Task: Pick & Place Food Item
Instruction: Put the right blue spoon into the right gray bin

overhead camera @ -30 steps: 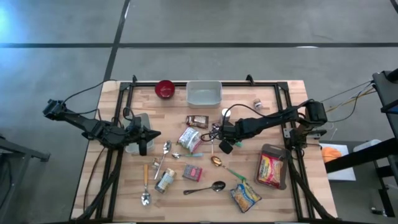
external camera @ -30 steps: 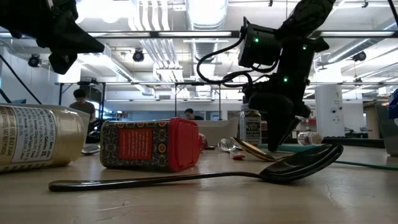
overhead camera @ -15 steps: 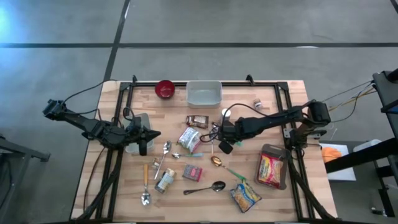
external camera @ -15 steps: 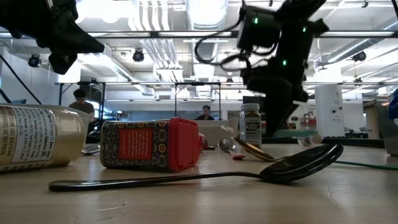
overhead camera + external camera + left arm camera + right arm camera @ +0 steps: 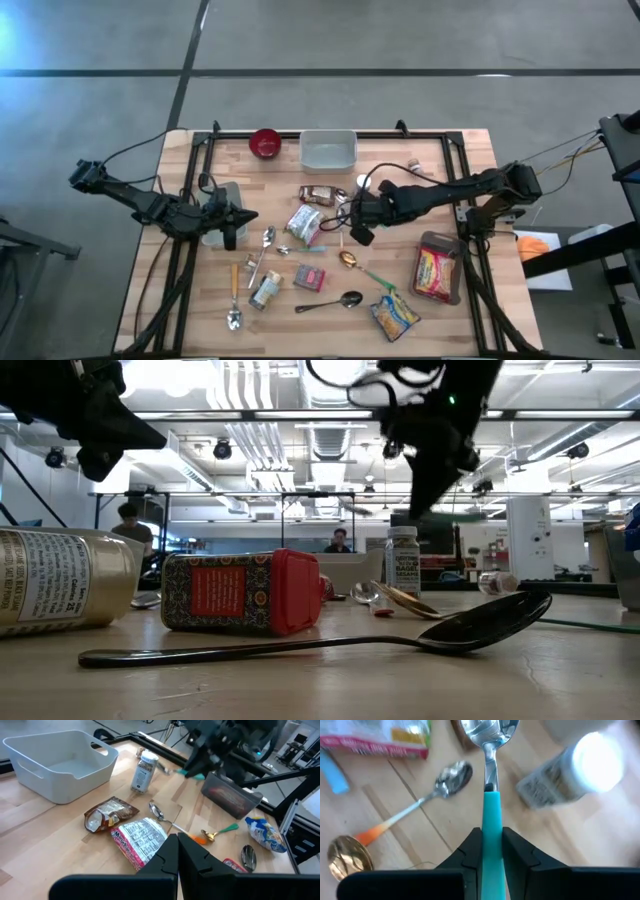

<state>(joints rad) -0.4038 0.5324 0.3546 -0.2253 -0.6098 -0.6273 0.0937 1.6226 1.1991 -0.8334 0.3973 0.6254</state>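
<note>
Teal-handled spoon [image 5: 490, 795] lifted higher; six other spoons lie below.

a grey concrete floor [image 5: 400, 40] with dark seams surrounds the wooden table [image 5: 470, 150]. beyond it, an open workshop with bright ceiling lights [image 5: 330, 380], where a person [image 5: 128, 525] sits.

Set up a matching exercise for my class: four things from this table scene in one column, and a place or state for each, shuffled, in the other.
Things:
1. red bowl
2. white bin
3. teal-handled spoon
4. left gripper

Places or states:
A. shut, holding nothing
B. clamped in the right gripper
C. far edge of the table, beside the bowl
D. far edge, on the bin's left in the high view

Pairs: 1-D, 2-C, 3-B, 4-A
</note>
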